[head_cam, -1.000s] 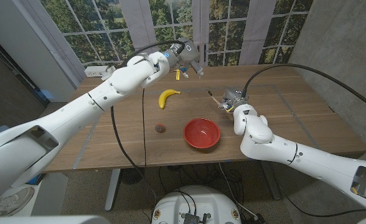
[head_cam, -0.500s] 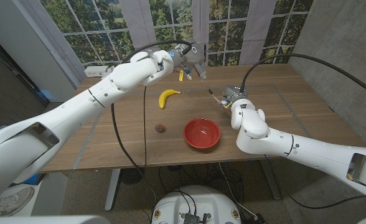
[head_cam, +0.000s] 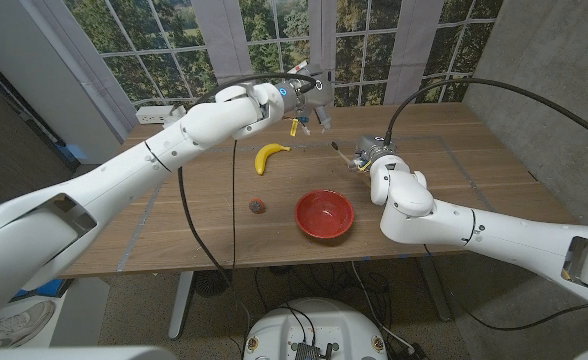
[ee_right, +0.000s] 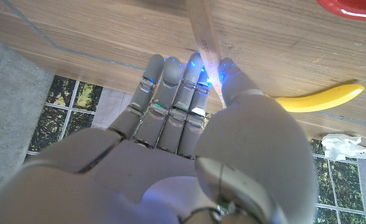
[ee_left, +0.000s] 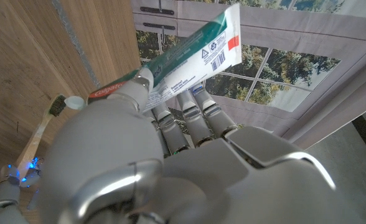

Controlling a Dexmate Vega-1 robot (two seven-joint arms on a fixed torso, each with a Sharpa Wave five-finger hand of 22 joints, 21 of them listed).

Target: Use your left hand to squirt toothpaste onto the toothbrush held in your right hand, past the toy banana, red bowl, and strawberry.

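Printed windows behind; my left hand (ee_left: 170, 155) pinches the soft toothpaste tube (ee_left: 183, 62) mid-body (squeezable), right hand (ee_right: 189, 124) seemingly gripping the stiff, light toothbrush (ee_right: 205, 37).

Soft light falls on the tabletop (head_cam: 474, 190), so the wood looks bright with only faint shadows. The head view bends at its edges (like a fishbowl). Up close, the right hand (ee_right: 189, 149) is blurry, and small blue lights glow on its fingertips (ee_right: 195, 62).
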